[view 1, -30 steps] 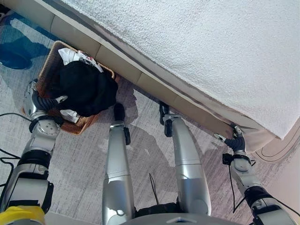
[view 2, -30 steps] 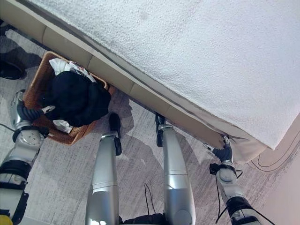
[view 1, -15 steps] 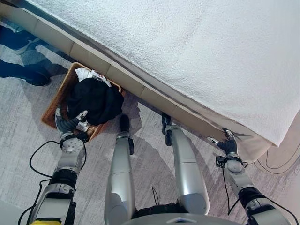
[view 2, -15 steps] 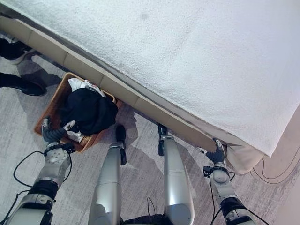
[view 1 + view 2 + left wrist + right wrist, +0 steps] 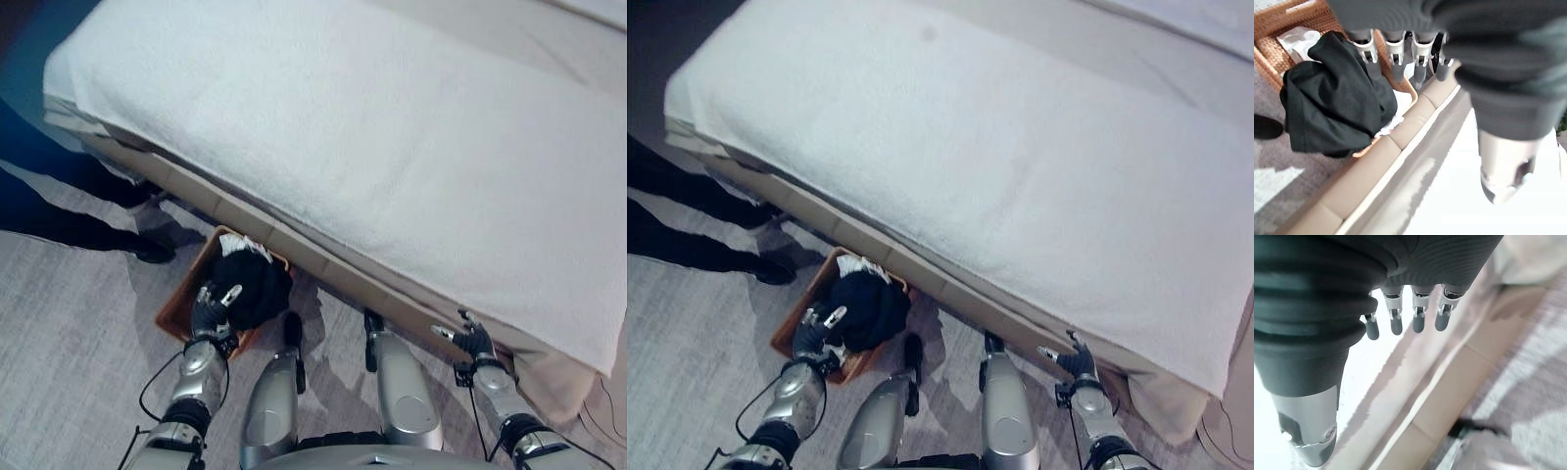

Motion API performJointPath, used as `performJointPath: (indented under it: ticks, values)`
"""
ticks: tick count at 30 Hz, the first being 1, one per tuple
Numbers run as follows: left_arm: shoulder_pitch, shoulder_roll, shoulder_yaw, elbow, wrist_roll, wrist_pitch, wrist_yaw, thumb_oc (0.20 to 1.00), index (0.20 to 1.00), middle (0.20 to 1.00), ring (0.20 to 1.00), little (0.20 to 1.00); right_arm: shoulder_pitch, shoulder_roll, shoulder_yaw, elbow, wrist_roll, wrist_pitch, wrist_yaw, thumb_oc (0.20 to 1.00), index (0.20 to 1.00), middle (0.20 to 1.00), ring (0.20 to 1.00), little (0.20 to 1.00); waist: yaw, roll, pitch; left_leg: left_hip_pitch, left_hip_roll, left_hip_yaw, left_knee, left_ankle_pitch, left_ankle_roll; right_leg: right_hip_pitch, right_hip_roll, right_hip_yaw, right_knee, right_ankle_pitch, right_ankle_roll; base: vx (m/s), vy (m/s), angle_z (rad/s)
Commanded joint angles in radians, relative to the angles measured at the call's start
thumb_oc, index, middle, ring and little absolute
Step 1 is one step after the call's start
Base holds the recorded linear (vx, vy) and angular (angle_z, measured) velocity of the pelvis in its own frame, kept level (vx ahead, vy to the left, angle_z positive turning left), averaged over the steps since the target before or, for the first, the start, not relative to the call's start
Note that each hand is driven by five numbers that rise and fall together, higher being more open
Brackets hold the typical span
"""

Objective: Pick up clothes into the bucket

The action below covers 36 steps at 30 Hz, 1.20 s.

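The left hand [image 5: 212, 311] hovers at the near edge of the wicker basket [image 5: 174, 305], fingers straight and relaxed, holding nothing; in the left wrist view its fingers [image 5: 1392, 55] point down over the basket's rim. The black garment [image 5: 249, 286] already lies heaped in the basket, on top of a white cloth [image 5: 1297, 38], with part of it draped over the rim toward the robot's feet. In the eye views the basket sits at about 8 o'clock, pressed close against the tan bed base [image 5: 323, 262]. The right hand [image 5: 474, 342] hangs at about 4 o'clock beside the bed's corner, fingers loosely spread and empty.

The main risk appears to be the overhanging fold: if the left hand brushes or snags it while pulling away, the garment could slide off the rim onto the grey carpet [image 5: 69, 333]. A second risk is knocking the light basket itself, since the hand is so near its edge. A person's dark legs and shoes [image 5: 152, 253] stand at about 9 o'clock, near the basket, so a wide swing of the left arm could meet them. The white bed cover [image 5: 392, 147] looks bare of clothes.
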<state>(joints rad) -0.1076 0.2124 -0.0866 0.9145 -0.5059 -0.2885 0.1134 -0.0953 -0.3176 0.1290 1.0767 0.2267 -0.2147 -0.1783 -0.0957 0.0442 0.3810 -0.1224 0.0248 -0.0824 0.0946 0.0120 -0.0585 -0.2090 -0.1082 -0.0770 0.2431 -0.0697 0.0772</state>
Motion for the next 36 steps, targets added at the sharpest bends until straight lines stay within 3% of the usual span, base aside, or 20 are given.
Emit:
performJointPath:
  ticks: [1, 7, 15, 36]
  values:
    - [0.013, 0.039, -0.015, 0.042, 0.134, -0.006, -0.011, 1.0, 1.0, 1.0, 1.0, 1.0, 0.021, -0.005, -0.006, 0.008, 0.013, 0.01, 0.035, 1.0, 1.0, 1.0, 1.0, 1.0, 0.006, -0.041, -0.08, -0.024, -0.05, 0.025, 0.036, -0.029, 0.012, 0.058, -0.01, -0.002, -0.091, 0.04, 0.038, 0.13, -0.048, 0.03]
    - [0.059, 0.01, -0.042, 0.176, 0.252, 0.038, -0.065, 1.0, 1.0, 1.0, 1.0, 1.0, 0.049, 0.027, 0.013, 0.065, -0.015, 0.034, 0.082, 1.0, 1.0, 1.0, 1.0, 1.0, 0.021, -0.051, -0.191, 0.08, -0.036, 0.036, 0.004, -0.045, 0.008, 0.196, -0.004, -0.013, -0.193, 0.047, 0.038, 0.13, -0.044, 0.04]
    - [0.093, -0.032, -0.058, 0.251, 0.307, 0.064, -0.087, 1.0, 1.0, 1.0, 1.0, 1.0, 0.067, 0.06, 0.039, 0.08, -0.05, 0.05, 0.1, 1.0, 1.0, 1.0, 1.0, 1.0, 0.024, -0.053, -0.26, 0.152, -0.027, 0.036, -0.051, -0.044, 0.012, 0.255, 0.004, -0.018, -0.209, 0.034, 0.033, 0.06, -0.019, 0.04]
    - [0.121, -0.045, -0.083, 0.29, 0.373, 0.074, -0.1, 1.0, 1.0, 1.0, 1.0, 1.0, 0.118, 0.081, 0.076, 0.109, -0.119, 0.055, 0.106, 1.0, 1.0, 1.0, 1.0, 1.0, 0.027, -0.076, -0.292, 0.211, -0.011, 0.044, -0.071, -0.053, 0.008, 0.328, 0.014, -0.021, -0.252, 0.031, 0.032, 0.0, -0.006, -0.02]
